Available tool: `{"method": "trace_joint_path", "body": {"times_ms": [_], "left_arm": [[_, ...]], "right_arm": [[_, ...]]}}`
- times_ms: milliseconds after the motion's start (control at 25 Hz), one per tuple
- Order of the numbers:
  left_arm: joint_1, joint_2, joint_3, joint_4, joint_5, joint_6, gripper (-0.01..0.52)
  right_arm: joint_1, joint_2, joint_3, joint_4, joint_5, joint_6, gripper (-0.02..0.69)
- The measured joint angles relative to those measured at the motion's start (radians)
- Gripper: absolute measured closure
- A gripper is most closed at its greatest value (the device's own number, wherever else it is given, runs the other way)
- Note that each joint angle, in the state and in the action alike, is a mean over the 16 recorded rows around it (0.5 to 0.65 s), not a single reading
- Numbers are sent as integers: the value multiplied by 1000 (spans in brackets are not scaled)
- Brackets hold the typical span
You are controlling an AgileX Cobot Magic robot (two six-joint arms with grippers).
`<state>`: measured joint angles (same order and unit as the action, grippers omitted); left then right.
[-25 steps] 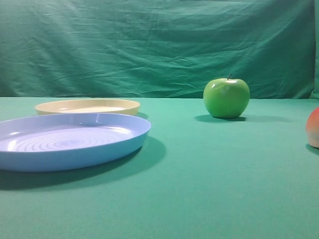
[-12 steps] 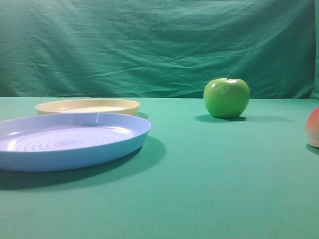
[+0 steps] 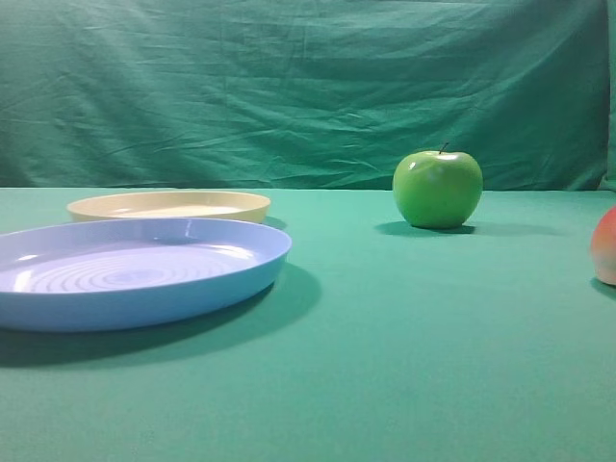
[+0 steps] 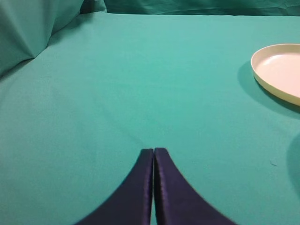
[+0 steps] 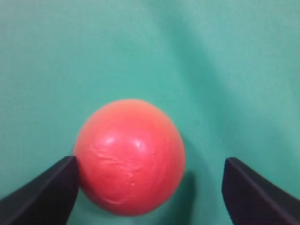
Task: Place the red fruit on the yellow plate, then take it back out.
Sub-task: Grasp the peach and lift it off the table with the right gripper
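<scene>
The red fruit [image 5: 129,157] lay on the counter [image 3: 433,337] at the far right edge of the scene, well apart from the yellow plate [image 3: 169,205] on the left. The right gripper [image 5: 150,187] stood released, its jaws wide around the fruit, the left one touching or nearly touching it. Closing off-centre could likely nudge the smooth round fruit and send it rolling. The left gripper [image 4: 153,154] was clenched on nothing, over bare cloth. A green cloth covered the counter and hung wrinkled behind; a green apple [image 3: 437,189] and blue plate [image 3: 135,269] sat nearby.
</scene>
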<state>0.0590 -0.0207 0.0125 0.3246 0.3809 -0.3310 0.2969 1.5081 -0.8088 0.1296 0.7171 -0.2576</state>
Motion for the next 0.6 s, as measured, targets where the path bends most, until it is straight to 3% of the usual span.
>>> {"method": "trace_joint_path", "body": {"times_ms": [200, 600], "left_arm": [[0, 0, 0, 0, 0, 0, 514], [0, 0, 0, 0, 0, 0, 514]], "right_arm": [[3, 82, -35, 16, -12, -1, 135], [6, 134, -99, 25, 9, -2, 359]]}}
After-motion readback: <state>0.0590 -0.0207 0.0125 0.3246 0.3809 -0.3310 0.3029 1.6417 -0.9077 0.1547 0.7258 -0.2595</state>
